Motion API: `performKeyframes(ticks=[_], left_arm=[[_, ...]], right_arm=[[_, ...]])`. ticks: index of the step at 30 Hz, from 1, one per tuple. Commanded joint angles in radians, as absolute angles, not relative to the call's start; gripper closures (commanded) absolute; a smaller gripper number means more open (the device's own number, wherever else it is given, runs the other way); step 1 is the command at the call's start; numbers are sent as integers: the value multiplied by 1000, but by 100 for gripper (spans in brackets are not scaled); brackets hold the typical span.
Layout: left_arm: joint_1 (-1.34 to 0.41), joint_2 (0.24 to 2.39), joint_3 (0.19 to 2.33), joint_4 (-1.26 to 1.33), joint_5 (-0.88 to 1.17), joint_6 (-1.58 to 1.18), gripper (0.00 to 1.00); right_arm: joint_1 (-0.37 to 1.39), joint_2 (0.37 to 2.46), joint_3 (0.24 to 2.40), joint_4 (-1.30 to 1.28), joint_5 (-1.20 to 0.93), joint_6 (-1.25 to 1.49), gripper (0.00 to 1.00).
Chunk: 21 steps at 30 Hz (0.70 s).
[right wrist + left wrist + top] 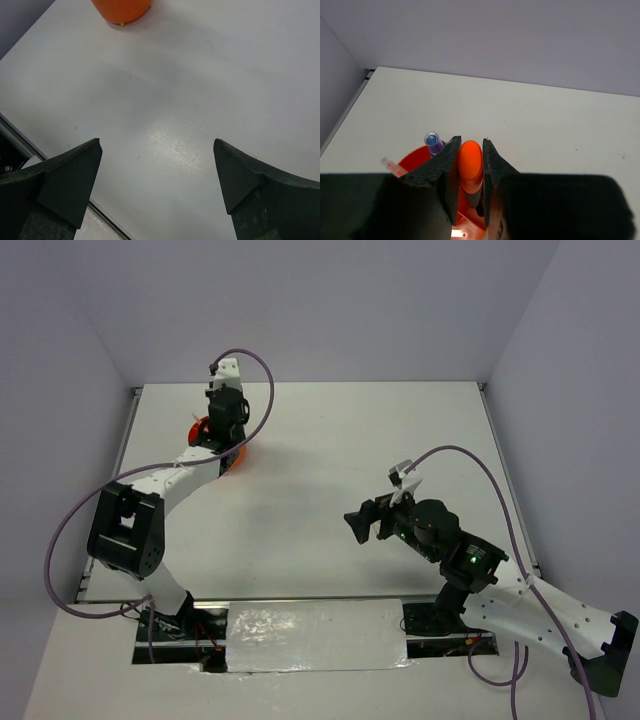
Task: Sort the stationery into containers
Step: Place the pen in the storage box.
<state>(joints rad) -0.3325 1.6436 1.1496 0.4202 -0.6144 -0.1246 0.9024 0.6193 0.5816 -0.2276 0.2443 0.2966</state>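
Left pincer (471, 142) clamps the orange-tipped highlighter (470, 167), long axis upright, lower end down in the orange cup (414, 161); right pincer (157, 144) hangs wide open, well apart, over the worktop (200, 75).

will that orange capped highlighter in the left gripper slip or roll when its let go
Likely stiff: the orange-capped highlighter stands straight in the left gripper. Its smooth rounded cap could slip in a loose pinch, and it would probably roll on the table. Here the orange cup sits right beneath it, so it should just drop in.
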Motion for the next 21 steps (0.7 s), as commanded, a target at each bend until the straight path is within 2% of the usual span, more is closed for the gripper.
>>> performKeyframes(ticks=[1, 4, 9, 14, 19, 21], left_arm=[[-315, 1666, 1141, 523, -571, -95, 95], [-308, 1687, 1132, 552, -560, -84, 89], [-290, 1713, 1127, 561, -537, -104, 86], [-284, 1733, 1114, 566, -538, -118, 78], [-282, 1735, 1077, 591, -542, -138, 54], [-282, 1736, 1074, 584, -546, -149, 49]], right_arm=[[897, 623, 604, -232, 226, 278, 0], [897, 641, 607, -227, 192, 270, 0], [897, 673, 621, -224, 176, 268, 0], [897, 689, 623, -209, 164, 275, 0], [899, 695, 618, -199, 149, 279, 0], [899, 696, 614, -198, 149, 279, 0]])
